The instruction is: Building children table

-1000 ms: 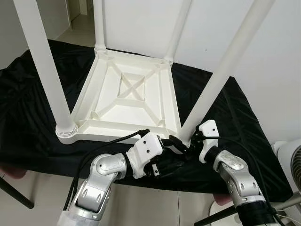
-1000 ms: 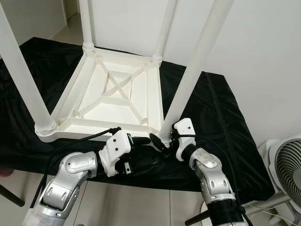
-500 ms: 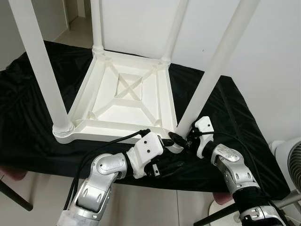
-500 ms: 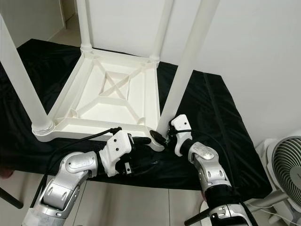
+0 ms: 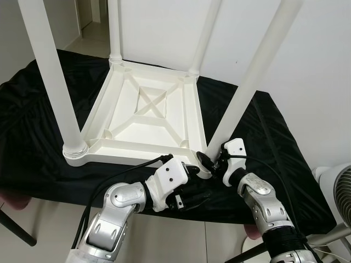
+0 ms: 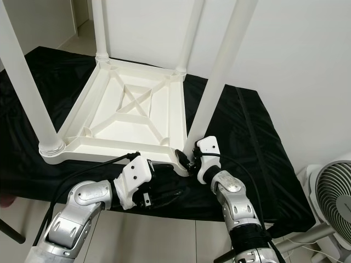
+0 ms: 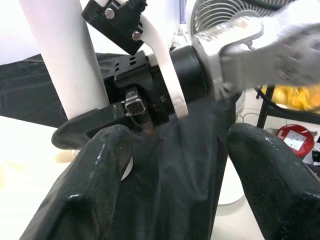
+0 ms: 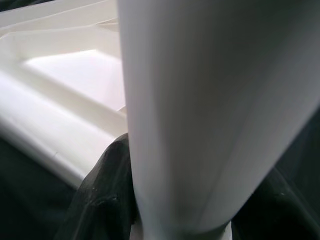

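A white plastic children's table (image 5: 148,118) lies upside down on a black cloth (image 5: 33,120), four round white legs pointing up. Its near edge sits close to the cloth's near edge, with bare floor beyond. A white fan (image 6: 334,203) stands at the near right, well apart. The right gripper (image 6: 189,159) is clamped around the base of the near right leg (image 5: 247,93), one finger on each side. The left gripper (image 7: 170,150) is spread wide and grasps nothing, hovering just near of that same corner.
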`<state>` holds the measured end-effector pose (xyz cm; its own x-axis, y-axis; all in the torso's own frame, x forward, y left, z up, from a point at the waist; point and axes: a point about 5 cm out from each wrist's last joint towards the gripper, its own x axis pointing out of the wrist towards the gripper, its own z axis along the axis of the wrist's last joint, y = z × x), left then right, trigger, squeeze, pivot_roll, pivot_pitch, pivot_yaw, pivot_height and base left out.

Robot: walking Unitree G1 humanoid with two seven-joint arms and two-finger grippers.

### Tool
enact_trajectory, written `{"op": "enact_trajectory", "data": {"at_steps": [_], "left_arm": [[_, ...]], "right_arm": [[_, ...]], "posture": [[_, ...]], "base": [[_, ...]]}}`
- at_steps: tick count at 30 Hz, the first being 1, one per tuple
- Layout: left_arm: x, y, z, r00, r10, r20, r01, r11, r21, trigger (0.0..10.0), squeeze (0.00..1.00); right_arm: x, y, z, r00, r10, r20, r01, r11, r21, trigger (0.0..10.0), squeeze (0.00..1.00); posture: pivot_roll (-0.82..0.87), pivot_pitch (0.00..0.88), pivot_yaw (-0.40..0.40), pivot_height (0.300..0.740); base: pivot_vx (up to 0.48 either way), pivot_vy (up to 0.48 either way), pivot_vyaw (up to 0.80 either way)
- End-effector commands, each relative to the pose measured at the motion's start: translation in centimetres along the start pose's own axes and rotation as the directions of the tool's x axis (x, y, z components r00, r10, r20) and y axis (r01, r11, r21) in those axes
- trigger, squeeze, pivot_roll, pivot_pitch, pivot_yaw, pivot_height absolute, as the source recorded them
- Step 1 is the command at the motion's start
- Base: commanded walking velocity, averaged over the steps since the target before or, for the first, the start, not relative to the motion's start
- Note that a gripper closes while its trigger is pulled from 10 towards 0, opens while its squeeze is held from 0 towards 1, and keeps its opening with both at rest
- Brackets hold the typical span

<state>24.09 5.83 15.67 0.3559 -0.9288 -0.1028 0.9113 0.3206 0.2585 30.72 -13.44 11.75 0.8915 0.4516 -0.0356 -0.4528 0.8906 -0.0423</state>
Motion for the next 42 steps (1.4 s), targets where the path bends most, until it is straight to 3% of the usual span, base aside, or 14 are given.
{"op": "enact_trajectory", "data": {"at_steps": [1, 8, 14, 15, 17, 22, 23, 31, 33, 35, 42], "left_arm": [[0.2, 0.4, -0.2, 0.993, 0.117, -0.013, -0.117, 0.993, -0.006, 10.0, 0.00], [0.1, 0.5, -0.2, 0.993, 0.120, -0.013, -0.120, 0.993, -0.004, 10.0, 0.00], [0.1, 0.9, -0.2, 0.989, 0.151, -0.008, -0.151, 0.989, -0.007, 10.0, 0.00], [0.1, 0.9, -0.2, 0.988, 0.152, -0.008, -0.152, 0.988, -0.005, 10.0, 0.00], [0.1, 1.1, -0.2, 0.988, 0.157, -0.009, -0.157, 0.988, 0.000, 10.0, 0.00], [0.0, 1.6, -0.3, 0.981, 0.191, -0.022, -0.192, 0.981, 0.000, 10.0, 0.00], [0.0, 1.8, -0.4, 0.978, 0.207, -0.032, -0.207, 0.978, -0.005, 10.0, 0.00], [-0.1, 2.8, -1.4, 0.955, 0.280, -0.101, -0.281, 0.960, -0.002, 10.0, 0.00], [-0.3, 3.6, -2.2, 0.926, 0.341, -0.161, -0.344, 0.939, 0.014, 10.0, 0.00], [-0.3, 3.6, -2.2, 0.926, 0.341, -0.161, -0.344, 0.939, 0.014, 10.0, 0.00], [-0.8, 5.9, -4.0, 0.847, 0.462, -0.265, -0.469, 0.882, 0.038, 10.0, 0.00]], "right_arm": [[-0.5, 0.5, -1.3, 0.981, -0.170, -0.090, 0.172, 0.985, 0.011, 10.0, 0.00], [-0.7, 2.5, -1.1, 0.941, -0.327, -0.083, 0.333, 0.940, 0.076, 10.0, 0.00], [-0.7, 3.8, -0.4, 0.936, -0.348, -0.054, 0.351, 0.933, 0.076, 10.0, 0.00], [-0.7, 4.0, -0.3, 0.940, -0.338, -0.052, 0.341, 0.936, 0.086, 10.0, 1.00], [-0.9, 3.9, 0.2, 0.946, -0.323, -0.031, 0.325, 0.938, 0.122, 10.0, 1.00], [-1.4, 3.4, 1.0, 0.948, -0.319, 0.003, 0.317, 0.943, 0.099, 10.0, 1.00], [-1.6, 3.3, 1.2, 0.950, -0.311, 0.010, 0.309, 0.946, 0.099, 10.0, 0.03], [-3.2, 2.8, 1.7, 0.960, -0.273, 0.058, 0.267, 0.959, 0.090, 10.0, 0.00], [-4.5, 2.6, 1.8, 0.958, -0.275, 0.080, 0.268, 0.959, 0.089, 10.0, 0.00], [-4.5, 2.6, 1.8, 0.958, -0.275, 0.080, 0.268, 0.959, 0.089, 10.0, 0.00], [-7.1, 2.2, 2.6, 0.955, -0.261, 0.141, 0.244, 0.961, 0.128, 10.0, 0.00]], "posture": [[0.00, 0.034, -0.144, 0.740], [-0.01, 0.039, -0.148, 0.740], [-0.01, 0.033, -0.147, 0.740], [-0.01, 0.033, -0.147, 0.740], [-0.01, 0.029, -0.146, 0.740], [-0.01, 0.029, -0.146, 0.740], [-0.01, 0.025, -0.144, 0.740], [-0.02, 0.032, -0.141, 0.740], [-0.02, 0.038, -0.135, 0.740], [-0.02, 0.038, -0.135, 0.740], [-0.05, 0.056, -0.113, 0.740]], "base": [[0.000, 0.000, 0.00], [0.000, 0.000, 0.00], [0.000, 0.000, 0.00], [0.000, 0.000, 0.00], [0.000, 0.000, 0.00], [0.000, 0.000, 0.00], [0.000, 0.000, 0.00], [0.000, 0.000, 0.00], [0.000, 0.000, 0.00], [0.000, 0.000, 0.00], [0.000, 0.000, 0.00]]}}
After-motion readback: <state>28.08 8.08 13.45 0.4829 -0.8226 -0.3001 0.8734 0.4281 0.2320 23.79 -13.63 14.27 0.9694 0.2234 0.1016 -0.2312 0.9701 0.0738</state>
